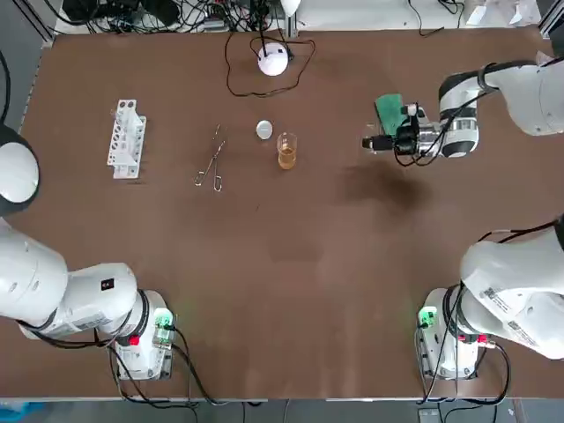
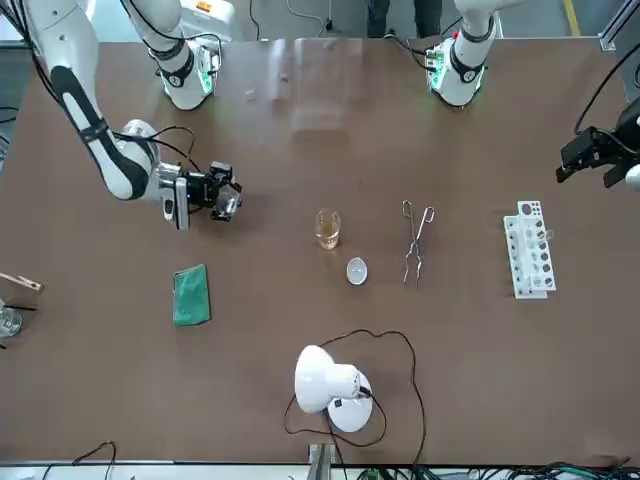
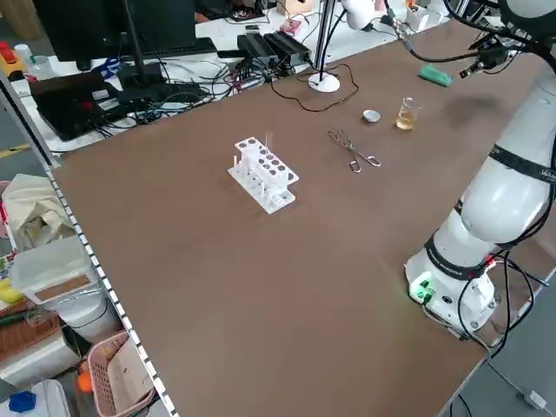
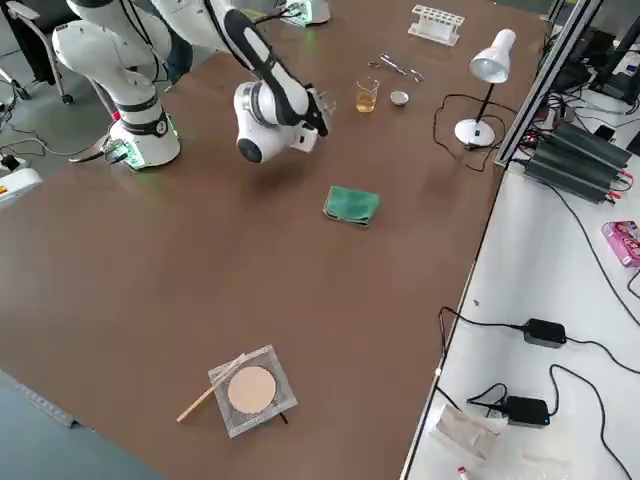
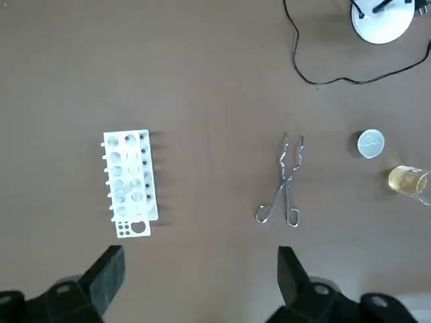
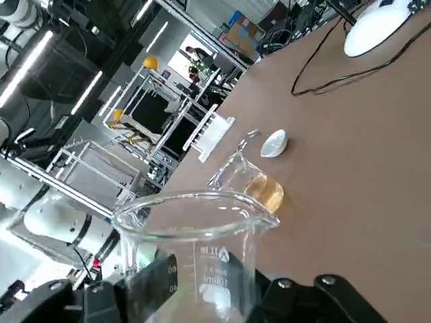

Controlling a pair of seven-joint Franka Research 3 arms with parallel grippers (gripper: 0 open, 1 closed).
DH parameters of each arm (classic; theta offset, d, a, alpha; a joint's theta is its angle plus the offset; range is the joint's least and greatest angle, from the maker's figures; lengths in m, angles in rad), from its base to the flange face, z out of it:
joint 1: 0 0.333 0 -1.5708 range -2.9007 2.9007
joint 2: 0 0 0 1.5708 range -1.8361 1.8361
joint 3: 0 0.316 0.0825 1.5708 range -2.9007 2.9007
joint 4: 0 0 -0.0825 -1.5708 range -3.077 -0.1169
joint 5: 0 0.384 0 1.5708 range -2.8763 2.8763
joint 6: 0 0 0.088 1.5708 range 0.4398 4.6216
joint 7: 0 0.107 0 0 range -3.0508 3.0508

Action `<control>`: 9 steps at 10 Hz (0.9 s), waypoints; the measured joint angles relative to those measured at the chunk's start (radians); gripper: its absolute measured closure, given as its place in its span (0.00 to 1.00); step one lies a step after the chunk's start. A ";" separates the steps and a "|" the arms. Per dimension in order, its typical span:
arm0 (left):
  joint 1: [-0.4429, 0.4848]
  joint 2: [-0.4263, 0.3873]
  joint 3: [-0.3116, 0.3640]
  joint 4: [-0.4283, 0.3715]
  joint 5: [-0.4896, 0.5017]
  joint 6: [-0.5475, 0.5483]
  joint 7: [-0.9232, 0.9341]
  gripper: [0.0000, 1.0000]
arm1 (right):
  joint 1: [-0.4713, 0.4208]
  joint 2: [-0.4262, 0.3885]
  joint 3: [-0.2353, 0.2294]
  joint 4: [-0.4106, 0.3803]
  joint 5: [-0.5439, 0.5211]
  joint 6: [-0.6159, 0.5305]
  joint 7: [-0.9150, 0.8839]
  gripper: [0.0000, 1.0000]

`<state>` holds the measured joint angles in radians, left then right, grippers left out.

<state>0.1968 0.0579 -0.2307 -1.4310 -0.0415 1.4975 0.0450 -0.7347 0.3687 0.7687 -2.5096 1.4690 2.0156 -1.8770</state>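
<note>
My right gripper hovers over the table's right half, turned sideways toward the middle. It is shut on an empty clear glass beaker, which fills the right wrist view. Ahead of it stands a small beaker of amber liquid beside a small white dish. A green cloth lies just beside the right gripper. My left gripper hangs high over the left side. Its open fingers hold nothing, above a white test tube rack and metal tongs.
A white desk lamp with a looping black cable stands at the far middle edge. A wire gauze square with a round pad and a wooden stick lie near the table's right end. Both arm bases sit at the near edge.
</note>
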 joint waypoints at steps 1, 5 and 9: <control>0.000 0.000 -0.001 0.000 0.000 0.000 0.000 0.00 | -0.049 0.000 -0.001 -0.009 -0.055 -0.006 -0.035 0.62; 0.003 0.000 0.002 0.000 0.001 0.002 0.000 0.00 | -0.250 -0.001 -0.006 -0.015 -0.260 -0.030 -0.198 0.62; 0.004 0.001 0.002 0.000 0.020 0.042 0.000 0.00 | -0.329 0.004 -0.061 0.028 -0.362 -0.040 -0.462 0.62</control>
<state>0.2011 0.0584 -0.2283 -1.4311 -0.0213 1.5392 0.0449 -1.0636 0.3723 0.7075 -2.4817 1.1065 1.9758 -2.3387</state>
